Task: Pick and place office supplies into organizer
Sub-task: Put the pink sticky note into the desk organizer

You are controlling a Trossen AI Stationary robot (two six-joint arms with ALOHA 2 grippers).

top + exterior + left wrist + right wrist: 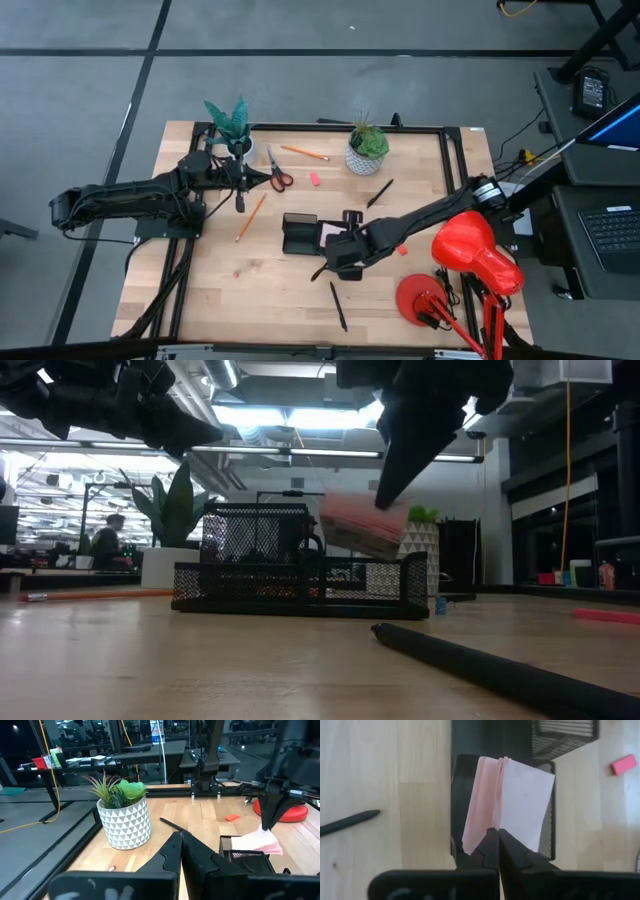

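Observation:
The organizer is a black mesh tray at mid-table, also in the low view. My right gripper is shut on the pink sticky-note block and holds it over the organizer's low compartment. My left gripper is shut on nothing, level above the table's far left, beside the red-handled scissors. Lying on the table are two orange pencils, dark pens, a pink eraser and an orange eraser. My right gripper pinches the sticky-note block's upper edge between its two fingers. It comes slanting down from the table's right side. The sheets fan apart into two bunches below the fingers. The block hangs tilted, just above the organizer's low compartment.
Two potted plants stand at the far edge, a tall-leaved one and one in a patterned white pot. A red desk lamp stands at the near right, under my right arm. A black frame runs along the table's edges.

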